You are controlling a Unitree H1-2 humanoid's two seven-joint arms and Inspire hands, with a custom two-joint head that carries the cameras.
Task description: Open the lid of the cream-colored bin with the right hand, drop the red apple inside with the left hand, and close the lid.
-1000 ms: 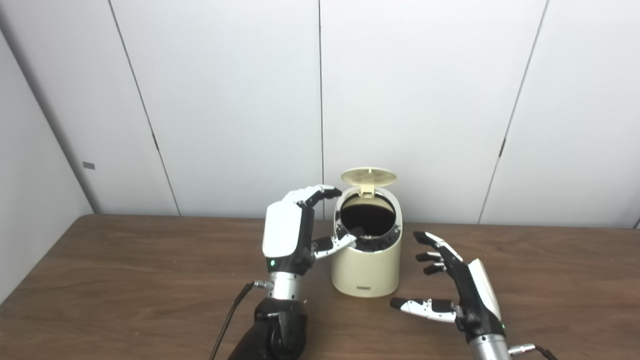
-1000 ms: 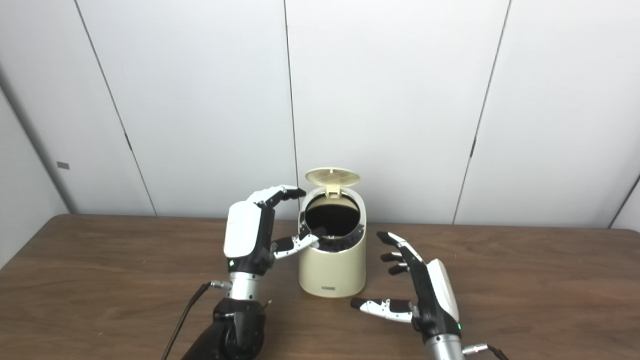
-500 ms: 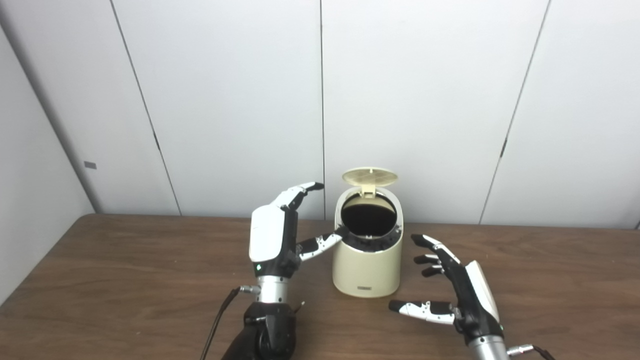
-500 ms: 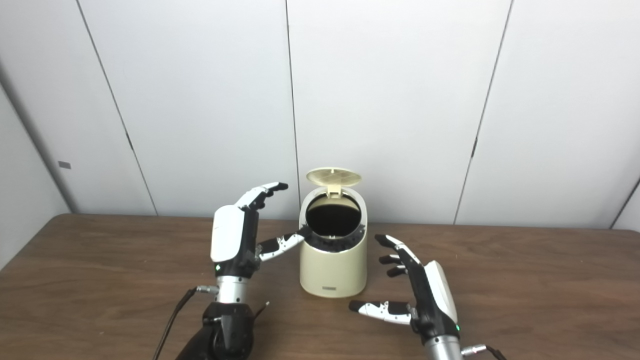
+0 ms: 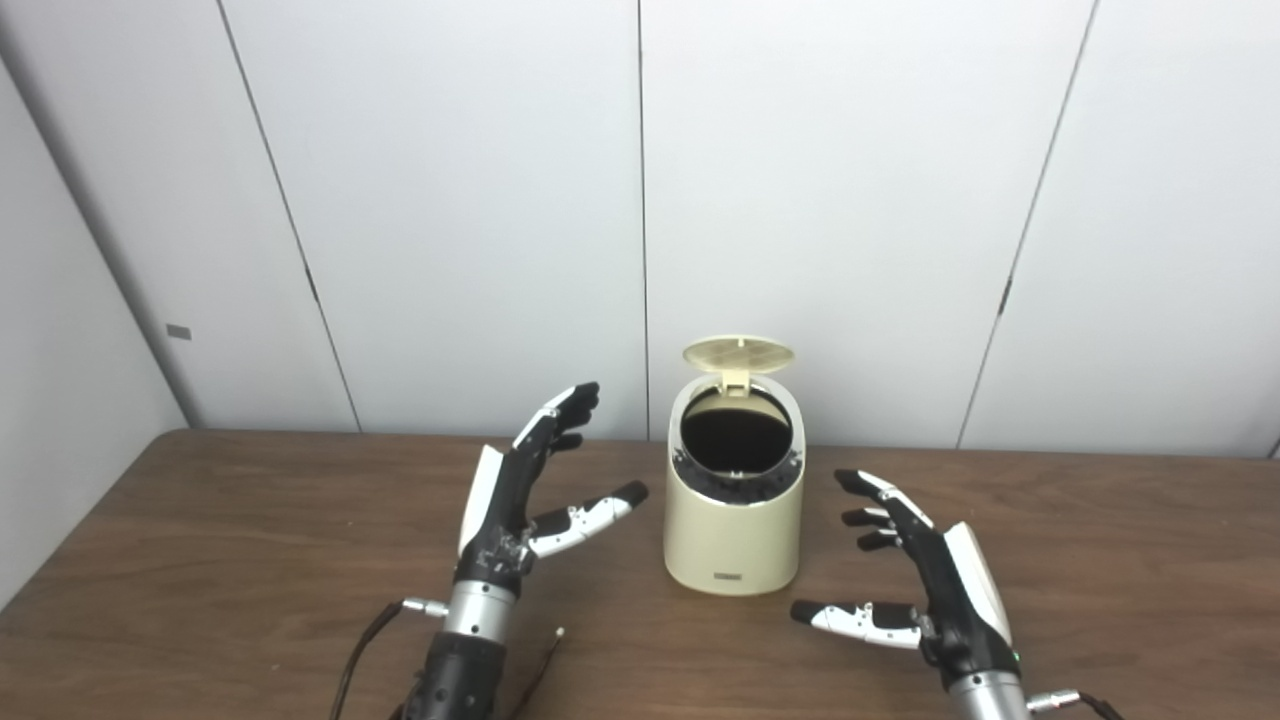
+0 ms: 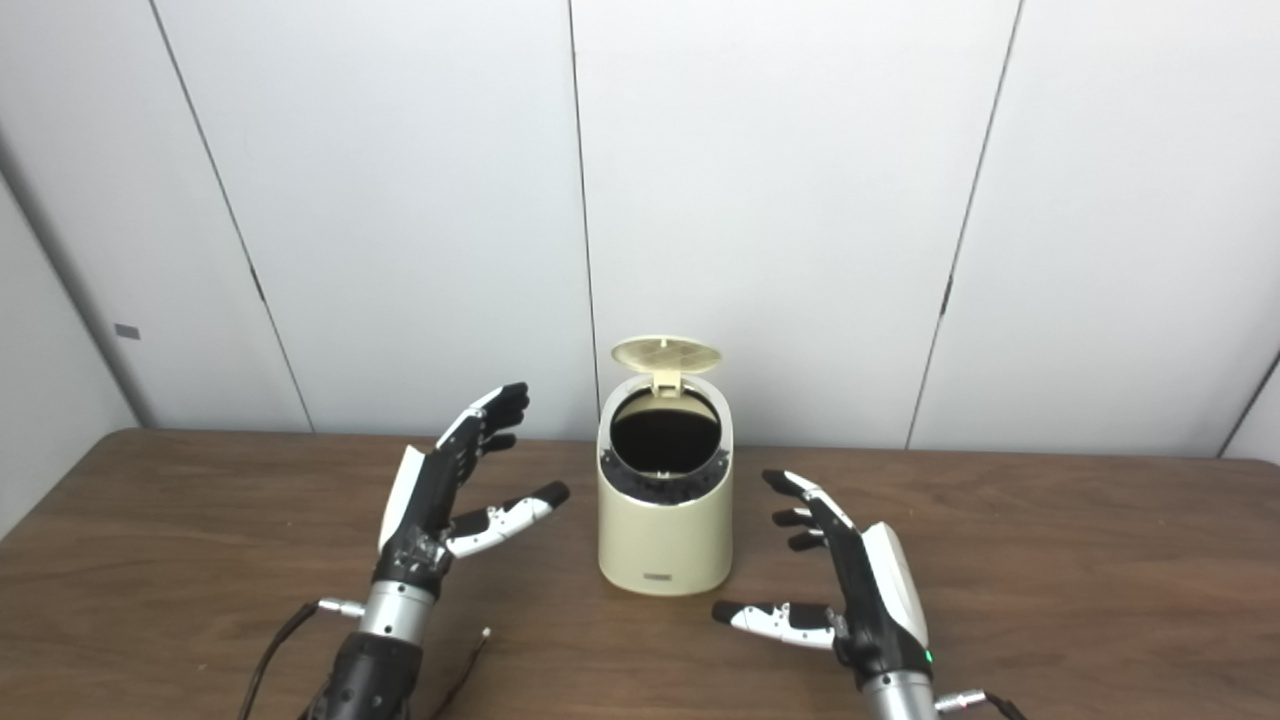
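The bin [image 5: 733, 530] bears an unreadable label [image 5: 731, 576]; our left hand [image 5: 510, 500] has withdrawn from its mouth, both hands' fingers [image 6: 800, 515] released, lid [image 5: 739, 353] up.

Backdrop: flat white wall panels [image 5: 830, 200] fill the upper two thirds of the frame. Thin dark vertical seams [image 5: 641, 200] divide them; the centre seam runs straight, the outer ones lean outward toward the top. A small dark mark sits on the seams at left and right, about mid-height. At far left a second white wall [image 5: 60, 330] angles in to a grey corner strip, bearing a small grey tag [image 5: 178, 331]. Lower third: dark brown wood-grain table [image 5: 200, 560], spanning the full width. Lighting even and diffuse, shadows soft.
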